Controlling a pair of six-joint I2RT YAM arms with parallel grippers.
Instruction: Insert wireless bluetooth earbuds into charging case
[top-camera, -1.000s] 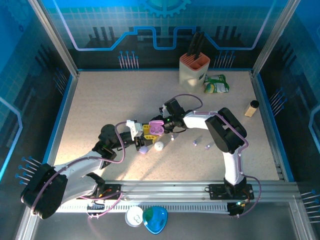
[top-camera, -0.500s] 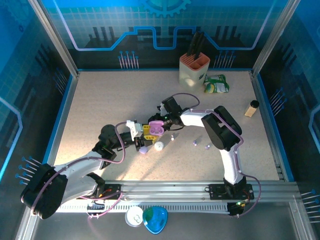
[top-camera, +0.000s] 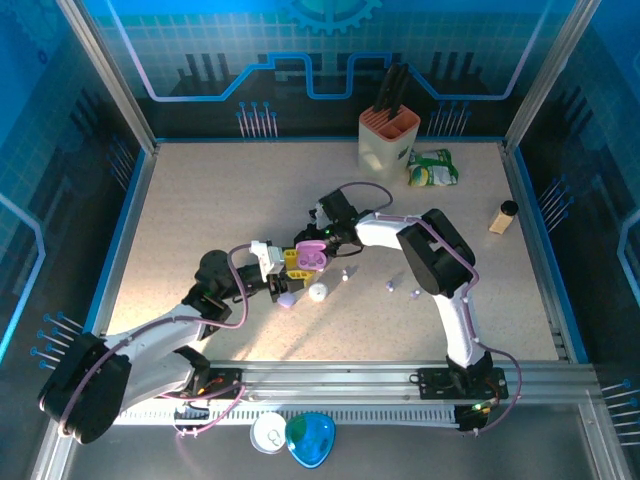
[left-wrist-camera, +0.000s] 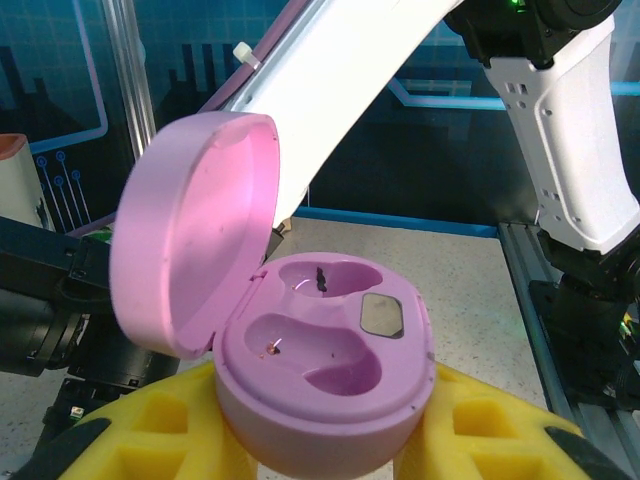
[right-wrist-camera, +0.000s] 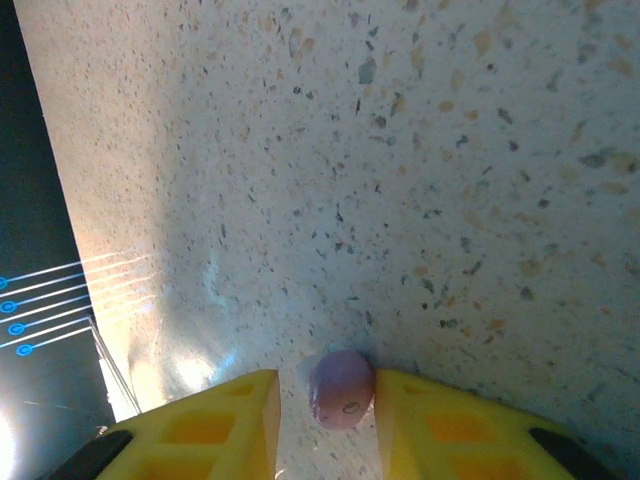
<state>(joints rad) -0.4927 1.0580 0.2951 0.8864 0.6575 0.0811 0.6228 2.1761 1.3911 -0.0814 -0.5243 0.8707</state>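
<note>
My left gripper (left-wrist-camera: 325, 425) is shut on the pink charging case (left-wrist-camera: 330, 345), with a yellow finger (left-wrist-camera: 485, 425) at each side. The lid stands open to the left and both wells are empty. In the top view the case (top-camera: 312, 255) sits mid-table, with my right gripper (top-camera: 320, 232) just behind it. In the right wrist view a pink-lilac earbud (right-wrist-camera: 342, 388) lies on the table between my right gripper's (right-wrist-camera: 327, 380) yellow fingers. The right finger touches it and a narrow gap shows at the left one. Other earbuds (top-camera: 346, 276) (top-camera: 390, 287) lie right of the case.
A lilac pebble-shaped case (top-camera: 287, 299) and a white one (top-camera: 318, 292) lie just in front of the held case. At the back stand a knife block (top-camera: 388, 140), a green packet (top-camera: 432, 168) and a small bottle (top-camera: 503, 216). The table (top-camera: 200, 200) has glass walls around it.
My right arm's wrist has shifted left and a little further back, closing in behind the held case. The left arm and the case have stayed put.
</note>
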